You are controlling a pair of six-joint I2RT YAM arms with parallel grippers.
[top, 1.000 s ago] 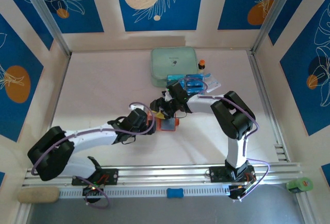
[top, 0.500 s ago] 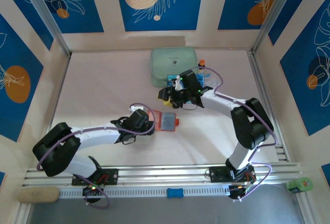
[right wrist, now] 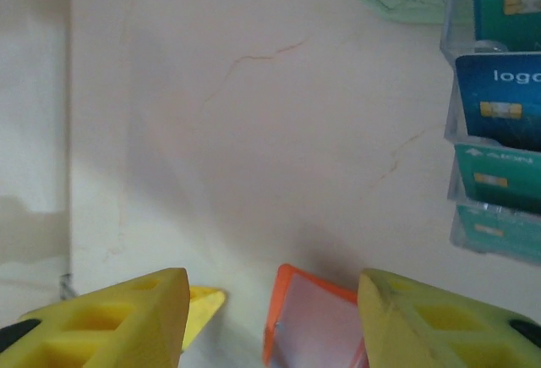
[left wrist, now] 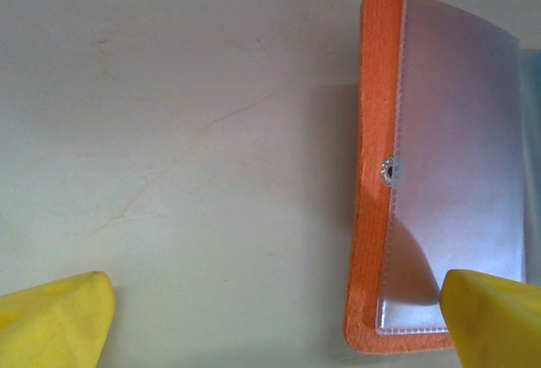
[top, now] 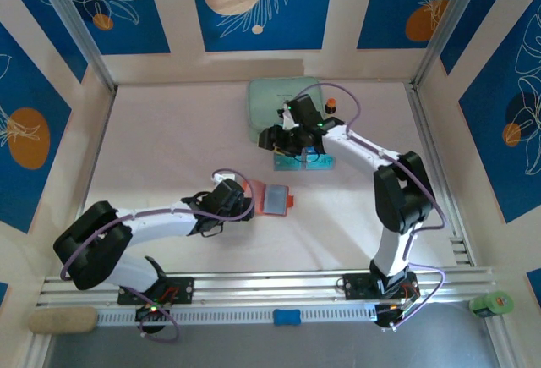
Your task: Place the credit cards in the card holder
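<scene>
On the pale table (top: 169, 148) we see the mint-green case (top: 275, 101) at the far side and, near the middle, the holder (top: 272, 198) lying open and flat, well short of the case. It is an orange-edged wallet with a greyish clear sleeve inside and a small metal snap (left wrist: 389, 169) on its border. Its long axis runs roughly left to right, with the orange tab pointing right. The left gripper (left wrist: 275, 321) sits at the holder's left end, jaws spread wide and holding nothing, one yellow fingertip (left wrist: 494, 313) over a corner of the sleeve. The right gripper (top: 281, 140) hangs over the clear tray (top: 317, 162) just in front of the case, its fingers apart with nothing between them. The cards (right wrist: 499, 97), blue and teal, sit in the tray's slots.
</scene>
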